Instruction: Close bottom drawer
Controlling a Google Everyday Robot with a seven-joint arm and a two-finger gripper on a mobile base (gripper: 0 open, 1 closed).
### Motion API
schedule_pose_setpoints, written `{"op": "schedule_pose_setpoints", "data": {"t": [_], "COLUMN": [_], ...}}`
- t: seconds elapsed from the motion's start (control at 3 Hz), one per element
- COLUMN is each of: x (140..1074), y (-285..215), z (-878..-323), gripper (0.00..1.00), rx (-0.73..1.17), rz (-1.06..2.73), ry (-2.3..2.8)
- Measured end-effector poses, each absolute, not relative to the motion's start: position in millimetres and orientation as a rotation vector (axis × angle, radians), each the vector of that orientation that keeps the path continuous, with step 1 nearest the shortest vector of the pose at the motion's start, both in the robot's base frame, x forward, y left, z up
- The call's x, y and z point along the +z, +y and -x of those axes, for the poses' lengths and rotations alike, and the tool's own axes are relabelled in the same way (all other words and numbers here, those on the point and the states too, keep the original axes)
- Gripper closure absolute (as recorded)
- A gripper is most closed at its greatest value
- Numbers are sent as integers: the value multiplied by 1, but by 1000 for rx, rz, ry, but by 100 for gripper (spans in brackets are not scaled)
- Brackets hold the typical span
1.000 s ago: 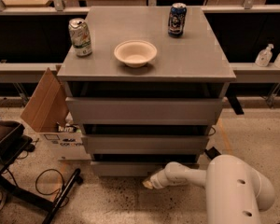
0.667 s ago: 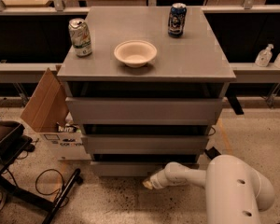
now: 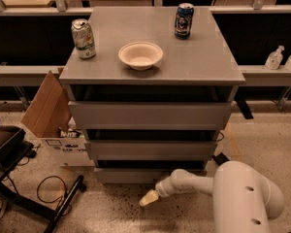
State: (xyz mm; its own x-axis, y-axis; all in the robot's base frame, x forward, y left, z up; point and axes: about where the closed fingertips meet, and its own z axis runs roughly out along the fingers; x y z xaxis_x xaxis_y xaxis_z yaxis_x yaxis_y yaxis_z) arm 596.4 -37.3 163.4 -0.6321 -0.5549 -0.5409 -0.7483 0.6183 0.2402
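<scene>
Arm: the white arm (image 3: 247, 198) sits at the lower right and reaches low, because the drawer it wants is down by the floor.
Gripper: the gripper (image 3: 149, 198) is at the bottom middle, just in front of the drawer. I cannot tell if it is open or shut.
Bottom drawer: the bottom drawer (image 3: 131, 175) is the lowest front and looks almost pushed in.
Top: the bowl (image 3: 140, 55) stands safely out of the way.
Change: the gripper is now a bit lower and more to the left. The drawer looks the same.
</scene>
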Motion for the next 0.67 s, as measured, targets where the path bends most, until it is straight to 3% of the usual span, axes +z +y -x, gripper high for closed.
{"op": "schedule_pose_setpoints", "data": {"t": [0.67], "x": [166], "y": [-36], "z": [-598], "gripper": [0], "rx": [639], "rz": [1065], "ry": [2412]}}
